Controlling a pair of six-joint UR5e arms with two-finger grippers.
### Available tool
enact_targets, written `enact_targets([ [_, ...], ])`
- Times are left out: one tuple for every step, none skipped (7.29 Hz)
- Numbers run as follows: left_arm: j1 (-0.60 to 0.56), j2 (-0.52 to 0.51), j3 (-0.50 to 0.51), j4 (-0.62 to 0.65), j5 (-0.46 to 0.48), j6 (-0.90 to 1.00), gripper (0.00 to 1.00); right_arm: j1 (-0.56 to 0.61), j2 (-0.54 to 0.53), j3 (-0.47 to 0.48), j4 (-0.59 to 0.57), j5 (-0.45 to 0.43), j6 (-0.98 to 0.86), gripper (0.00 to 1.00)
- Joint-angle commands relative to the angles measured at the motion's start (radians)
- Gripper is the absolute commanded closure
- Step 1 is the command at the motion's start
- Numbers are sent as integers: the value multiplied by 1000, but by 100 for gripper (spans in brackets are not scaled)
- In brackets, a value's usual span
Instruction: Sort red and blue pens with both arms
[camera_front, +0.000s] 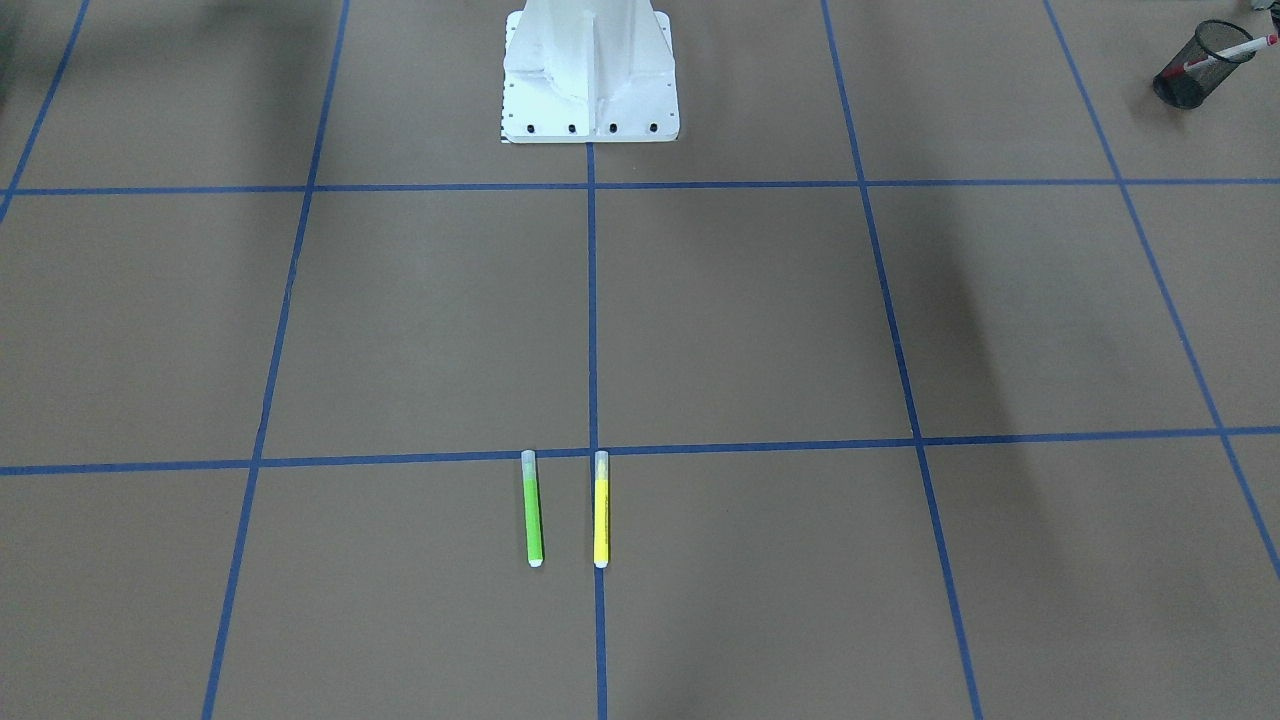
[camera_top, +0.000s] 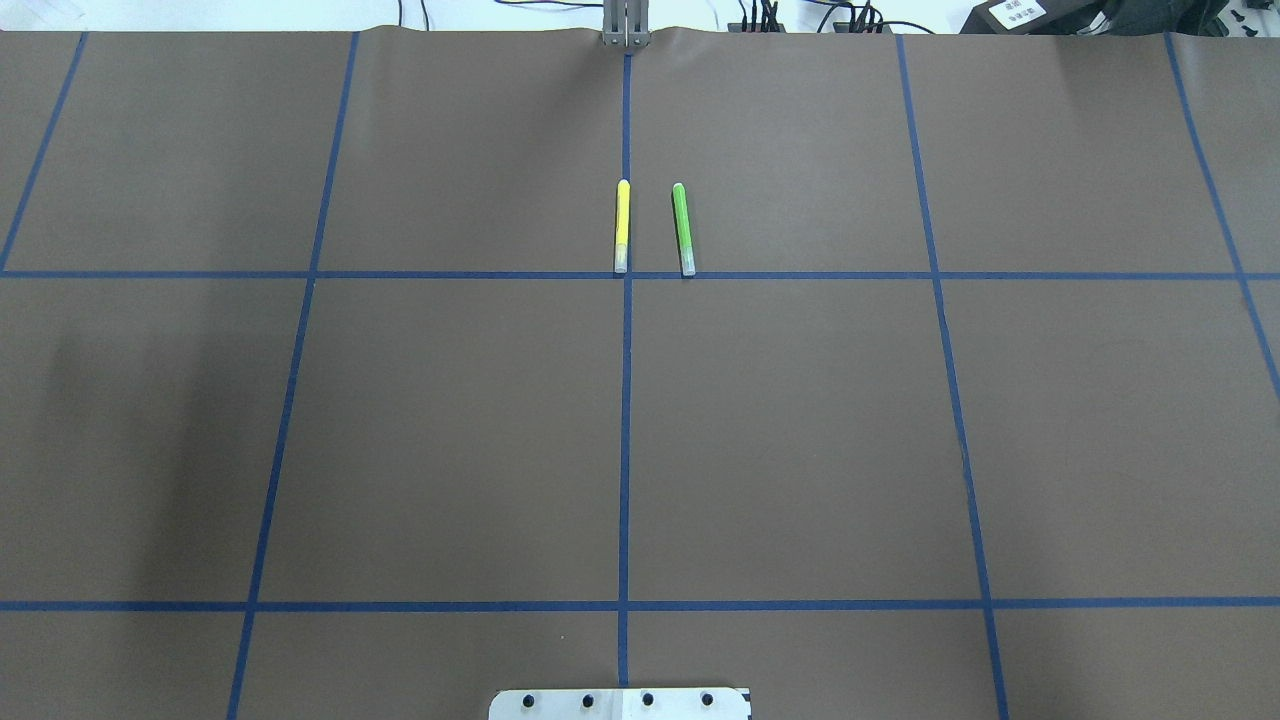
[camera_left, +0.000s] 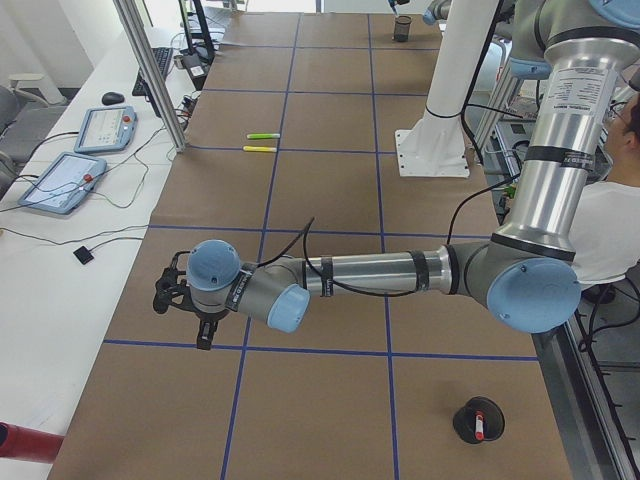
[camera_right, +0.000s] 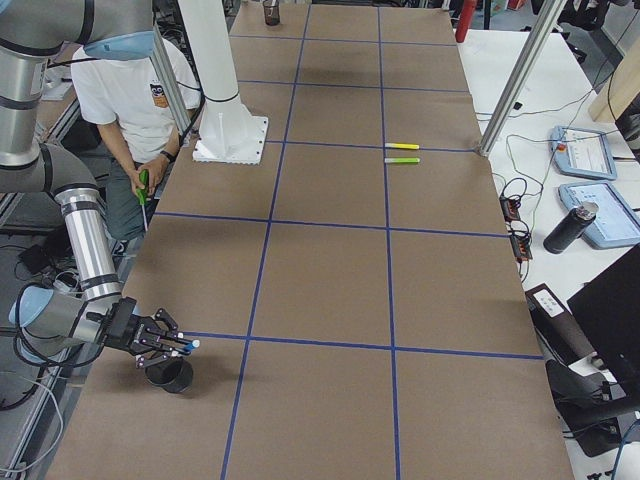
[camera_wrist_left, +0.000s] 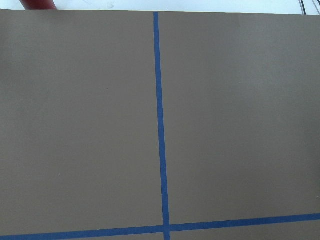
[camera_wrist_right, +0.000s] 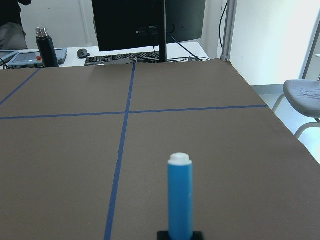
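Listing what the table (camera_top: 450, 430) carries, as we find it.

1. Blue pen (camera_wrist_right: 180, 200): bright barrel, white tip. Its lower end is clamped in the right gripper (camera_right: 165, 346), whose fingers are closed on it. It hangs in the air over a black mesh cup (camera_right: 172, 376) near the table's corner at the robot's right end, on the robot-side edge.
2. Red pen (camera_front: 1228, 52): white barrel. It leans inside a second mesh cup (camera_front: 1195, 68) near the opposite corner of that same edge.
3. Left gripper (camera_left: 204, 335): it points down over bare table, towards the far edge at the robot's left end. We cannot tell how wide its fingers stand, or whether it holds anything.
4. Lime-green pen (camera_front: 533, 510) and yellow pen (camera_front: 601, 510): they lie parallel, near each other but apart, midway along the table towards the far edge. Their clear caps meet a line of blue tape (camera_top: 450, 275).
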Motion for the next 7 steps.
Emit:
enact_targets([
  [0,0,-5,0,0,-2,0,41,-1,-42,5,14,-14,100],
  [0,0,-6,0,-2,-2,0,64,-1,-69,7,16,-43,100],
  [0,0,-6,0,0,-2,0,67,-3,-73,7,16,-52,100],
  [0,0,-6,1,0,-2,0,67,-4,-74,5,16,-54,100],
  [0,0,-6,1,0,-2,0,68,-6,-88,7,14,-60,100],
  [0,0,-6,1,-2,-3,0,71,-6,-102,2,13,-96,100],
  [0,0,-6,1,-2,-6,0,74,-6,-120,5,10,-106,100],
])
